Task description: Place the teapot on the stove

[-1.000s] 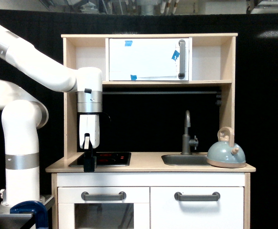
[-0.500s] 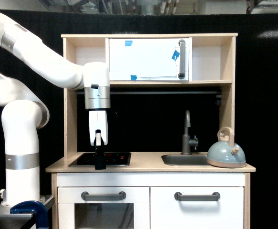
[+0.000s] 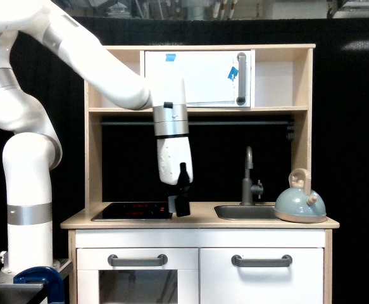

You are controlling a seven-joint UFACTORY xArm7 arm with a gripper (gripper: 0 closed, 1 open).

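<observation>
The blue-grey teapot with its tan arched handle stands upright at the counter's right end, beside the sink. The black stove lies flush in the counter's left part. My gripper hangs from the white arm just past the stove's right edge, a little above the counter, well to the left of the teapot. Its dark fingers point down with nothing between them; side-on, I cannot make out whether they are open or shut.
A grey sink basin with a dark tap lies between the gripper and the teapot. Above are a shelf and a white cabinet door with a handle. The toy kitchen's wooden side posts flank the counter.
The arm has swung towards the exterior view's right, carrying the gripper from over the stove's left part to just beyond its right edge. The teapot has not moved.
</observation>
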